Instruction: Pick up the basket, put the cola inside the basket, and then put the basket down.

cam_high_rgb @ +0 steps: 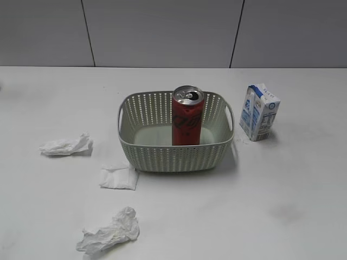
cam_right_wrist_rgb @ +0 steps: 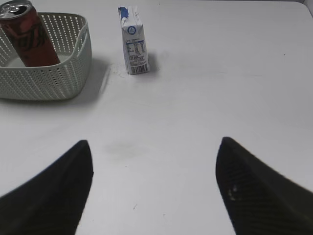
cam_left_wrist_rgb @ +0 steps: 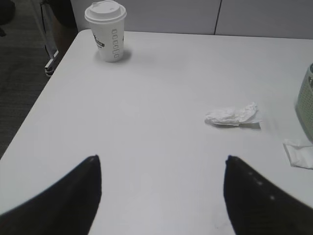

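Observation:
The pale sage-green basket (cam_high_rgb: 173, 154) stands on the white table in the middle of the exterior view. The red cola can (cam_high_rgb: 187, 116) stands upright inside it, taller than the walls. Both show at the top left of the right wrist view, basket (cam_right_wrist_rgb: 54, 78) and cola (cam_right_wrist_rgb: 29, 39). The basket's edge shows at the right rim of the left wrist view (cam_left_wrist_rgb: 307, 105). My left gripper (cam_left_wrist_rgb: 161, 164) is open and empty over bare table, far left of the basket. My right gripper (cam_right_wrist_rgb: 154, 147) is open and empty, right of the basket. Neither gripper shows in the exterior view.
A white-and-blue milk carton (cam_high_rgb: 259, 112) stands right of the basket. Crumpled tissues lie left (cam_high_rgb: 66, 145), front-left (cam_high_rgb: 118, 177) and front (cam_high_rgb: 108, 232). A lidded paper cup (cam_left_wrist_rgb: 106, 30) stands at the table's far left corner, near the edge.

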You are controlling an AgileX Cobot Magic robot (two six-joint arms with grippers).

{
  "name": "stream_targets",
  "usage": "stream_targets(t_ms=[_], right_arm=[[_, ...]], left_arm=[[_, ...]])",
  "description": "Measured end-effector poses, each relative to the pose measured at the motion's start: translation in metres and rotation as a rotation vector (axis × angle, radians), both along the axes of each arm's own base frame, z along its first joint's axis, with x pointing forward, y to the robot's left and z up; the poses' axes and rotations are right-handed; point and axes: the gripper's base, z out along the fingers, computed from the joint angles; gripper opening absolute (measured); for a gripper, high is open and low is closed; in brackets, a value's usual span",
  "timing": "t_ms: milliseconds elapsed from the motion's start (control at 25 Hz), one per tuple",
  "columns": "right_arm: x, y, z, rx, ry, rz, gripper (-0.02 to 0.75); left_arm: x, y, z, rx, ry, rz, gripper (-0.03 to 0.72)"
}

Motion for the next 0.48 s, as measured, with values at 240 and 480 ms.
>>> stream_targets(t_ms=[240,480], right_arm=[[0.0,0.0,0.0,0.0,0.0,0.0,0.591],[0.0,0.0,0.0,0.0,0.0,0.0,0.591]], left_arm=[[0.0,0.0,0.0,0.0,0.0,0.0,0.585],[0.0,0.0,-0.0001,0.0,0.001,0.0,0.585]])
